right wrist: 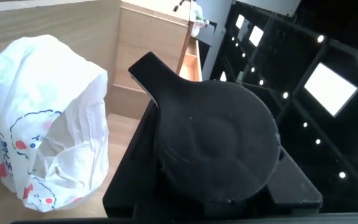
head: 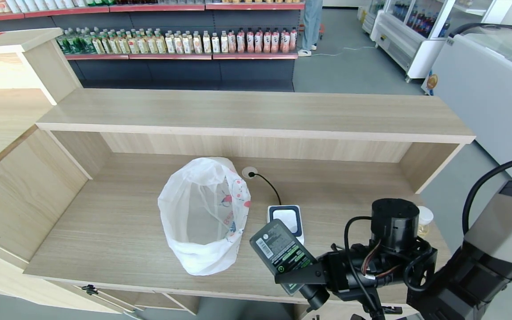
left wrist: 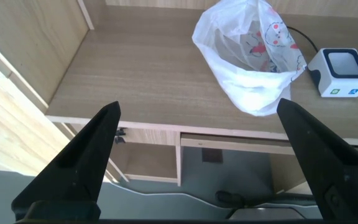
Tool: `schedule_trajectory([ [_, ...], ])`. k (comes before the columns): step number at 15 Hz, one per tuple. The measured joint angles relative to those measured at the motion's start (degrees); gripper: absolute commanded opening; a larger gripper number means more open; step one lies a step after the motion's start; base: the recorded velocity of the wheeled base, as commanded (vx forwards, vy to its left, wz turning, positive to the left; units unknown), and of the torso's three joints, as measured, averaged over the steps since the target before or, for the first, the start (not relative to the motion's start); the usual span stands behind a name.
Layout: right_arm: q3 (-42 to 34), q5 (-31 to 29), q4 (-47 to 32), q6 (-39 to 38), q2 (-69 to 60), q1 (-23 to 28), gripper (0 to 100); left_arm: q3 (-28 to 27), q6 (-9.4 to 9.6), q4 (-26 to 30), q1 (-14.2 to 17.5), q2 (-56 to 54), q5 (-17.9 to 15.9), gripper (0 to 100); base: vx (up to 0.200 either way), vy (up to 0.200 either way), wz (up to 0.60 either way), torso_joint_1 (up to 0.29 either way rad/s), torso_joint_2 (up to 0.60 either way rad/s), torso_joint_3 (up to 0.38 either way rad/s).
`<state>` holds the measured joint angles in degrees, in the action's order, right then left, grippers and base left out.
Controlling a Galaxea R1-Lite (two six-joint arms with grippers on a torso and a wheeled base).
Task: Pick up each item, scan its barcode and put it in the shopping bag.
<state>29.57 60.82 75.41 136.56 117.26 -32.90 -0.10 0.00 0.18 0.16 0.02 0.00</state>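
Dark packet (head: pixel 282 252) is being clamped by the right gripper (head: pixel 299 278) near the scanner (head: pixel 286 218), barcode facing upward, probably awaiting turning. Left gripper (left wrist: pixel 199 107) is hanging open, leaving the shopping bag (head: pixel 202 213) unobstructed.

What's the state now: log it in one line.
right gripper: shut on dark package, barcode facing up, by scanner | left gripper: open, before counter front | shopping bag: open, left of scanner
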Motion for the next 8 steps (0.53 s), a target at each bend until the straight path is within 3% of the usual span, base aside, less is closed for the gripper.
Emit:
schedule_trajectory([
  [8, 0.05, -0.02, -0.01, -0.09, 0.73, -0.3, 0, 0.0, 0.0, -0.02, 0.0, 0.0, 0.0, 100, 0.0, 0.0, 0.0, 0.0, 0.0, 0.0],
])
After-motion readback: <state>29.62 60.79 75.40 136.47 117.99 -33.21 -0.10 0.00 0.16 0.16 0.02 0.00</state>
